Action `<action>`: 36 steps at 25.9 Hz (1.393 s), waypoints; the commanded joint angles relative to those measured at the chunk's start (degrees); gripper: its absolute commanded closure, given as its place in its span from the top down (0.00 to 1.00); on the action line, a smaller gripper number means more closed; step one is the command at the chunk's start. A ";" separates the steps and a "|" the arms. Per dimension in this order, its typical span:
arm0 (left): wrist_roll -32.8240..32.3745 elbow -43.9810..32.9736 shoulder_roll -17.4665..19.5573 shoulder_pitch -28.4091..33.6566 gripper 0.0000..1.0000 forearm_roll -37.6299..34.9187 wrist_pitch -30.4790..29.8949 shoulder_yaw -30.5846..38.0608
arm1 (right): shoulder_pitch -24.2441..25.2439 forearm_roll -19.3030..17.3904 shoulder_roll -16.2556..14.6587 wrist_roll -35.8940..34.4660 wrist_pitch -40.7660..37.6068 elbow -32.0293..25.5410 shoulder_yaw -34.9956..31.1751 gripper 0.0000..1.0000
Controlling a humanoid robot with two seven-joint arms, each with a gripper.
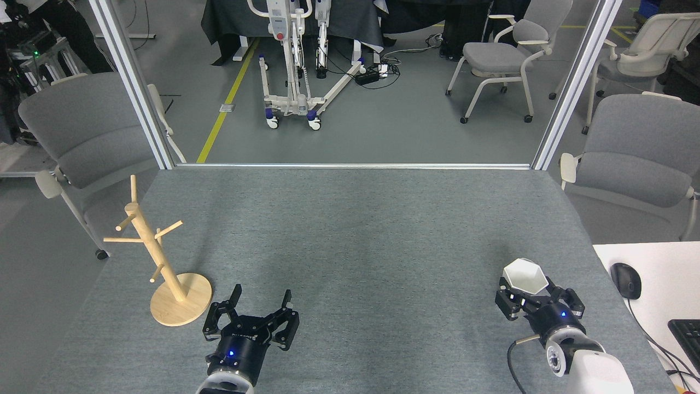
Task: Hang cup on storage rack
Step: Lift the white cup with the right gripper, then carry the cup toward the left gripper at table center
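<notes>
The cup, white with a hexagonal rim, stands upright on the grey table near the front right. My right gripper reaches it from the near side, open, with a black finger on each side of its lower body; whether the pads touch it is unclear. The cup's handle is hidden. The storage rack, a light wooden mug tree on a round base, stands at the front left with bare pegs. My left gripper is open just to the right of that base and holds nothing.
The grey felt table ends at a metal frame rail at the back. A white desk with a mouse and a keyboard adjoins the right side. Grey chairs stand at both sides.
</notes>
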 commanded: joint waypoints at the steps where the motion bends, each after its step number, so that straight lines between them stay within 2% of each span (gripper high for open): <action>1: -0.06 0.26 0.00 -0.11 0.99 0.00 0.00 0.00 | -1.12 0.00 0.18 0.01 0.30 0.00 0.12 0.97; 14: -0.06 0.35 0.09 -0.11 0.99 0.00 0.00 0.00 | -1.74 0.00 0.36 0.01 0.39 0.00 0.74 0.93; 19: -0.06 0.70 0.09 -0.11 0.99 0.00 0.00 0.00 | -1.74 -0.09 0.45 0.01 -0.14 0.00 0.74 0.82; 21: 0.03 0.70 0.09 -0.11 0.99 0.00 0.00 0.00 | -1.74 -0.09 0.45 -0.08 -0.23 -0.09 0.74 0.69; 22: 0.03 0.70 0.09 -0.11 0.99 0.00 0.00 0.00 | -1.74 -0.09 0.45 -0.08 -0.32 -0.09 0.65 0.58; 24: 0.21 0.70 0.09 -0.11 0.99 0.00 0.00 0.00 | -1.74 -0.18 0.45 -0.08 -0.40 -0.18 0.65 0.21; 25: 0.30 0.70 0.00 -0.11 0.99 0.00 0.00 0.00 | -1.83 -0.26 0.36 -0.08 -0.49 -0.44 0.65 0.15; 29: 0.65 0.44 0.00 -0.11 0.99 0.09 -0.44 0.00 | -2.00 -0.70 0.27 -0.17 -0.49 -1.76 0.30 0.13; 31: 0.65 0.18 0.18 -0.20 0.99 0.09 -0.79 0.00 | -2.00 -0.79 0.18 -0.08 -0.49 -3.25 0.21 0.01; 32: 0.65 0.18 0.09 -0.20 0.99 0.09 -0.62 0.00 | -2.09 -1.14 0.10 0.01 -0.67 -4.13 0.03 0.00; 34: 0.65 0.09 0.09 -0.11 0.99 0.09 -0.27 0.00 | -2.18 -5.27 -0.25 0.71 -1.63 -5.98 -0.05 0.00; 36: 1.09 -0.35 0.35 -0.11 0.99 0.09 -0.79 -0.09 | -2.09 -11.34 -0.61 1.24 -2.07 -8.53 -0.05 0.00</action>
